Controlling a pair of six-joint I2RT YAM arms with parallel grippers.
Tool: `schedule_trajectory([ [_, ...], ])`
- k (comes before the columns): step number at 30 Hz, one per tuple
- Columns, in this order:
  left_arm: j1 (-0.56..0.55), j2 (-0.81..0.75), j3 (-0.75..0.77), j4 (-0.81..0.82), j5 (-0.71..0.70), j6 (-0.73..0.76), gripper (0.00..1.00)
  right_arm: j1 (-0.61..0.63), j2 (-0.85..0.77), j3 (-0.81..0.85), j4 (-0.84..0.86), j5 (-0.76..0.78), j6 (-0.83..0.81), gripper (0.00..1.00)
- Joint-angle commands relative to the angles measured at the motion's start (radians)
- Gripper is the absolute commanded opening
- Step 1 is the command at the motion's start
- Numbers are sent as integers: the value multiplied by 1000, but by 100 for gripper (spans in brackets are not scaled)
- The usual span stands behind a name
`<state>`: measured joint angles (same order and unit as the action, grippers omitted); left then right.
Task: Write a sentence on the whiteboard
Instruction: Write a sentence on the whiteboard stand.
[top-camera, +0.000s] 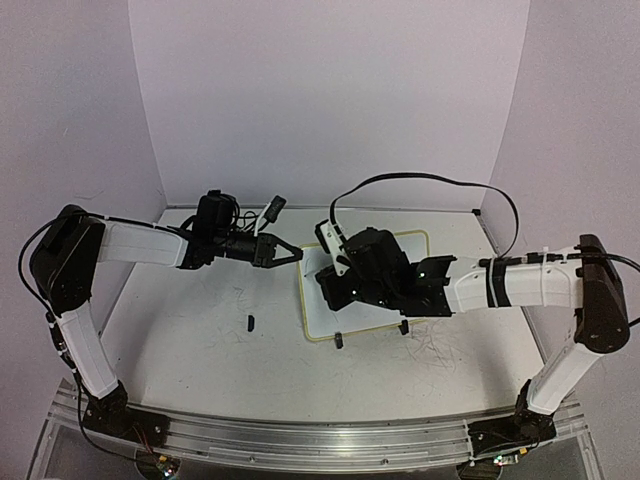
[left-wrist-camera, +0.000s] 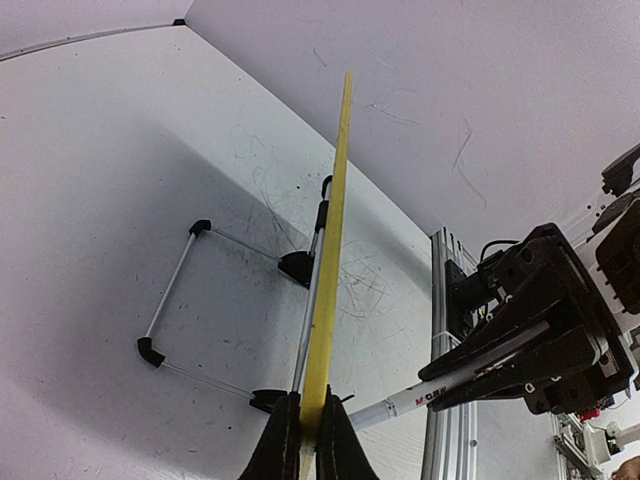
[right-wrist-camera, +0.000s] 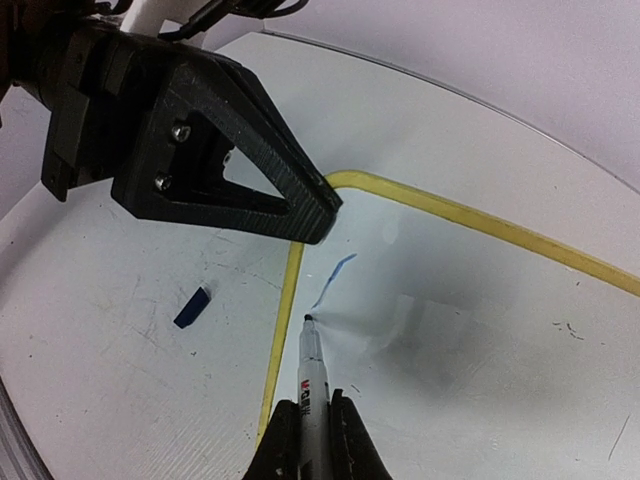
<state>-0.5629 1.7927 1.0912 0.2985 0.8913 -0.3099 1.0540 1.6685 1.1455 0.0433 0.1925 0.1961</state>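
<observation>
From above: left tool (top-camera: 285, 252) clenched on the far-left corner of the whiteboard (top-camera: 322, 322), which sits mid-desk (top-camera: 190, 330). The right arm (top-camera: 520, 282) reaches across it, its wrist hiding much of the surface. A small dark cap (top-camera: 250, 322) lies loose left of the board. Left wrist view: board seen edge-on, cream frame pinched between the fingers, wire stand (left-wrist-camera: 175, 290) behind it. The marker (left-wrist-camera: 420, 398) crosses at lower right. Right wrist view: right tool (right-wrist-camera: 312, 425) grasping the marker, tip on or just off the white, just inside the frame. The sentence (right-wrist-camera: 335, 280) is one short blue stroke, hardly begun. My worries: the board is pinned at one corner only, so pen pressure could swing or skid it and bend the line. The two tools sit close, and a leftward stroke might knock them together.
</observation>
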Motion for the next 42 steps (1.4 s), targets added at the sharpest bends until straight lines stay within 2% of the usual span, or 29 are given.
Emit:
schedule_trajectory([
  [1, -11, -11, 13, 2, 32, -18, 0, 6, 10, 3, 15, 7, 11, 0],
  [9, -11, -10, 13, 2, 31, -18, 0, 5, -74, -16, 72, 2, 10, 0],
  [21, -11, -10, 12, 2, 33, -17, 0, 5, -38, 28, 79, 95, -13, 0],
  [42, -11, -9, 11, 2, 35, -17, 0, 3, -12, 48, 104, 109, -25, 0],
])
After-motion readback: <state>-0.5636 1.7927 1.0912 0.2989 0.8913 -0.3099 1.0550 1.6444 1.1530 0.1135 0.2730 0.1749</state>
